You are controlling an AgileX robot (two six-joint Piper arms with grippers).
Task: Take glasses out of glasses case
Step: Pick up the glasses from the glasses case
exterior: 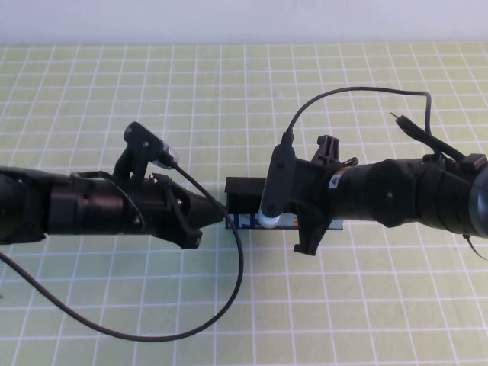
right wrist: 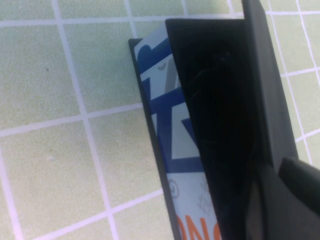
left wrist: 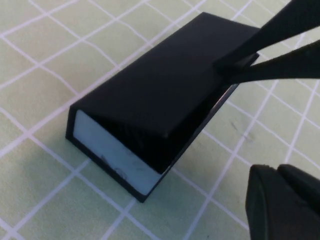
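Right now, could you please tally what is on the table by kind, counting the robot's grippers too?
Glasses case: 1, black box, lid partly lifted.
Grippers: 2, left gripper beside the case, right gripper pinching the lid's edge.
Glasses: 0 visible.
Total: 3.
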